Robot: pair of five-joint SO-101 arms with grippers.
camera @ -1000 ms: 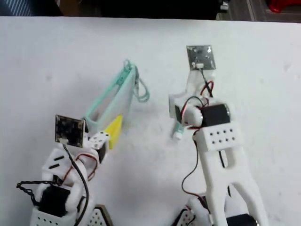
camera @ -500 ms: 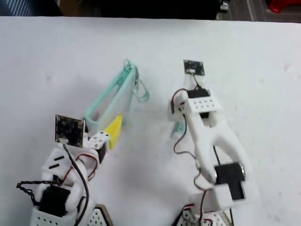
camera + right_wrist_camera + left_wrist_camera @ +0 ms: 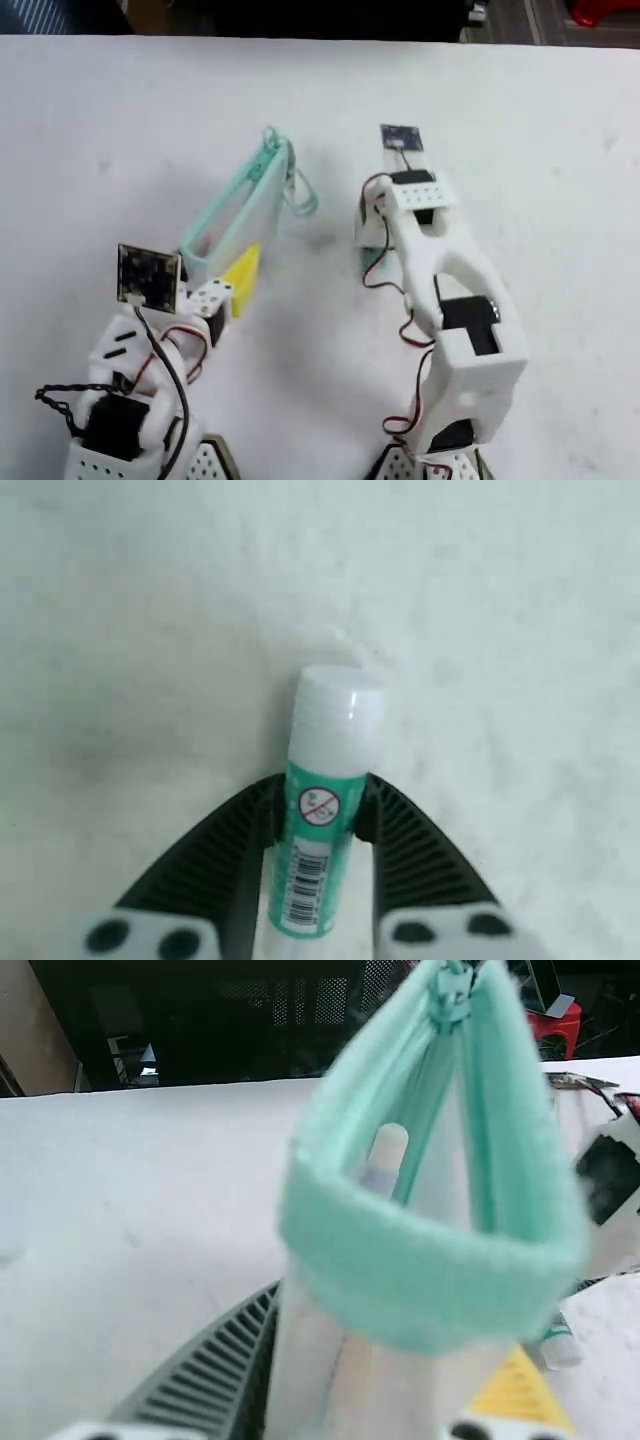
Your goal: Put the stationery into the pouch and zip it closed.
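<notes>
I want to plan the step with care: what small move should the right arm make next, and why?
Probably raise the glue stick a little above the table. The right hand is shut on it close to the table, and the left hand holds the pouch open nearby, so the stick likely must rise before it can go to the pouch's mouth.

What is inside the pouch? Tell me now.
Through the open mouth of the pouch, a pale rounded stick end shows, seemingly inside. Anything lower down is covered by the pouch's green rim and cloudy wall.
</notes>
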